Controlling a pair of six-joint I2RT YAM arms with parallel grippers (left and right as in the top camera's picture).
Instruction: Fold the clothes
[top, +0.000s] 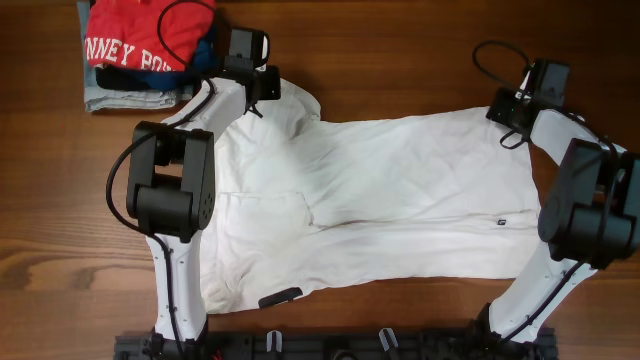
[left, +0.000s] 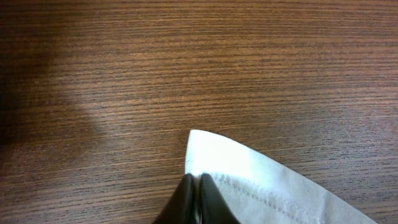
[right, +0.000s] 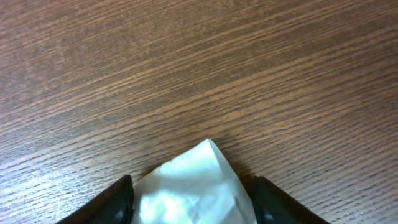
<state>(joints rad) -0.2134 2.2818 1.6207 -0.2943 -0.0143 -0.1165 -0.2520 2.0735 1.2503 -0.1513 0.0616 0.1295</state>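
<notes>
- White T-shirt (top: 400, 200) lies spread on the tabletop (top: 400, 60); corner-grasping step.
- Left fingers (left: 185, 200) pinched shut on its upper-left stitched corner.
- Right fingers (right: 117, 200) apart astride a corner, holding nothing; should close, then lift.

Brown wood-grain surface (top: 400, 60), grain running left-right. White T-shirt (top: 400, 190) lies spread across the middle, long axis left to right, reaching from the left side almost to the right edge. Fabric is wrinkled, with a raised crease near its centre. Small dark tag (top: 501, 222) sits on the shirt's right part; black-striped patch (top: 280, 297) is at the shirt's near hem, left of centre. Far left corner: a pile, well apart from nothing, just beside the shirt's far left corner. Pale blue folded garment (top: 120, 100) is at the bottom on the wood, navy garment (top: 203, 52) and red garment with white lettering (top: 130, 40) on top.
</notes>
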